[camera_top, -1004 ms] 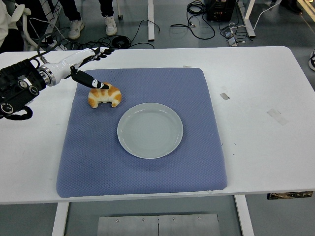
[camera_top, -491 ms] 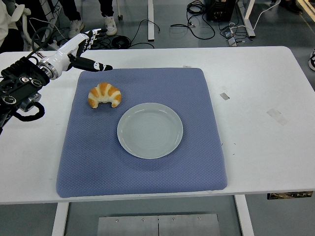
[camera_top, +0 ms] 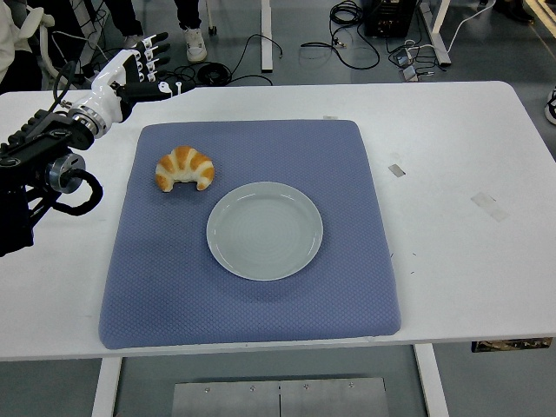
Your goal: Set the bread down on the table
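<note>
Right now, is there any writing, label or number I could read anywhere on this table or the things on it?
None can be read.
Grey tape strips on the white table: no visible print.
Dark label under the table's near edge: too small and blurred to read.

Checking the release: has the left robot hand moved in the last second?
Yes. The left robot hand pulled up and away from the croissant, beyond the blue mat's far-left corner.

bright even light, soft shadows, sharp
</note>
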Controlling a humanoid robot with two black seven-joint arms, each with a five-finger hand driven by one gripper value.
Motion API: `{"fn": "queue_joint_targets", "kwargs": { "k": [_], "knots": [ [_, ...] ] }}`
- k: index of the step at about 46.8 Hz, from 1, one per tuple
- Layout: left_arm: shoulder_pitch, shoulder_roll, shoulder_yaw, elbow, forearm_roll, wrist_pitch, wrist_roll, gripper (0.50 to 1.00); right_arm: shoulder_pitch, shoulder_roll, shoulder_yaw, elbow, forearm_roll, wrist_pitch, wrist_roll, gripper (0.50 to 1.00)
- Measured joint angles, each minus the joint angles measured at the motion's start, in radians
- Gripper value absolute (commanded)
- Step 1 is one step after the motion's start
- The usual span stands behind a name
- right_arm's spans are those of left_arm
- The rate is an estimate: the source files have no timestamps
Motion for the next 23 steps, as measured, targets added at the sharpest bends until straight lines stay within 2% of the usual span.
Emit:
{"fn": "queue_joint_targets", "kwargs": {
  "k": [5, 16, 23],
  "knots": [
    [0.022, -0.014, -0.089, 0.024, -0.023, -0.001, 0.032, 0.983, 0.000, 0.000, 0.000, 0.000, 0.000, 0.000, 0.000, 1.000],
    [0.077, -0.044, -0.253, 0.033, -0.026, -0.002, 0.030, 0.981, 0.000, 0.000, 0.000, 0.000, 0.000, 0.000, 0.000, 1.000],
    [0.094, -0.076, -0.298, 0.033, -0.027, -0.002, 0.026, 0.981, 0.000, 0.000, 0.000, 0.000, 0.000, 0.000, 0.000, 1.000]
  ]
}}
